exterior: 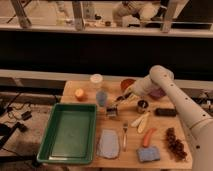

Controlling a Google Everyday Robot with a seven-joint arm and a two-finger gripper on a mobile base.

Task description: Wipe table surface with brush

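A robotics lab: metal framing (79, 15), loose floor cables (15, 112), pincer (123, 98) above the cluttered table (160, 123).

table surface (162, 127), tray (70, 106), tool (122, 98) gripping brush (112, 112) mid-table

Gripper (125, 96) over table surface (161, 126), brush (113, 108) in its grasp
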